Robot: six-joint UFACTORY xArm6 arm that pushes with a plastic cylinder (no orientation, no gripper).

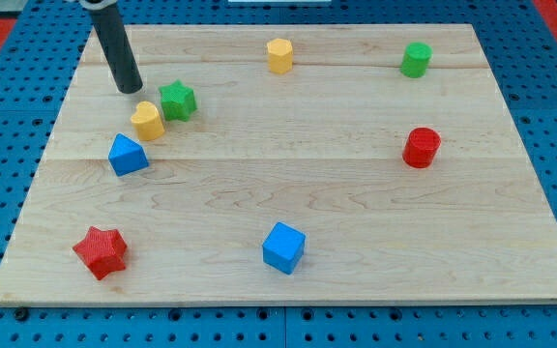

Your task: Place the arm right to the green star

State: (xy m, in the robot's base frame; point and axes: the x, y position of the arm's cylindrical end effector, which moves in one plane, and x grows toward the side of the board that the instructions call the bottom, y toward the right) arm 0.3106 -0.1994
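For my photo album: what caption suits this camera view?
My tip rests left of the green star on a wooden board, not yet at its right side.

Right of my tip (130,89): green star (177,100) stands near, with the yellow block (147,120) touching its lower left.
Below my tip: blue block (128,155), just under the yellow one.
Beyond the star, rightward: bare tabletop (288,164) as far as the red cylinder (421,147).
Upper right: yellow hexagonal block (278,55), well apart.
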